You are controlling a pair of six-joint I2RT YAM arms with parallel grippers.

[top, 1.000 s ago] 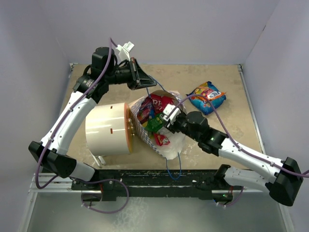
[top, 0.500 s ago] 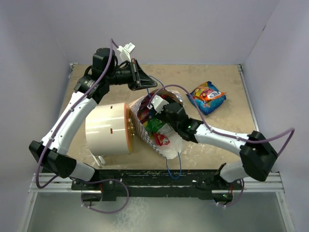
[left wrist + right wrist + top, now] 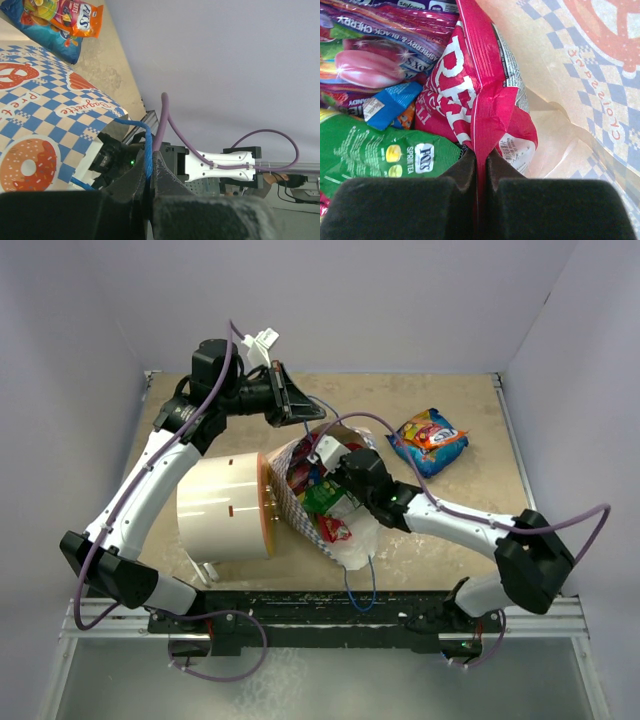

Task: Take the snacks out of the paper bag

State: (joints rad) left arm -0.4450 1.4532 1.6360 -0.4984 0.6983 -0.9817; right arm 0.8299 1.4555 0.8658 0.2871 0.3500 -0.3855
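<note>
The white paper bag with blue-and-white checks [image 3: 292, 498] lies on its side mid-table. The big white cylinder with a tan face [image 3: 220, 507] hems it in just to its left, while the bare tan tabletop [image 3: 485, 470] is open to the right and back as far as the pale walls. The left gripper [image 3: 150, 185] is clamped on the bag's thin blue cord handle [image 3: 148, 145], and the right gripper [image 3: 480, 167], reaching into the bag's mouth, is pinched on the seam of a shiny magenta-red packet [image 3: 465, 75]. Two packets, an orange one on top of a blue one [image 3: 428, 438], lie out on the table, well apart from the bag; at least four show inside, including a green packet [image 3: 365, 145], a purple-pink packet [image 3: 385, 45] and a small blue packet [image 3: 390, 102].
</note>
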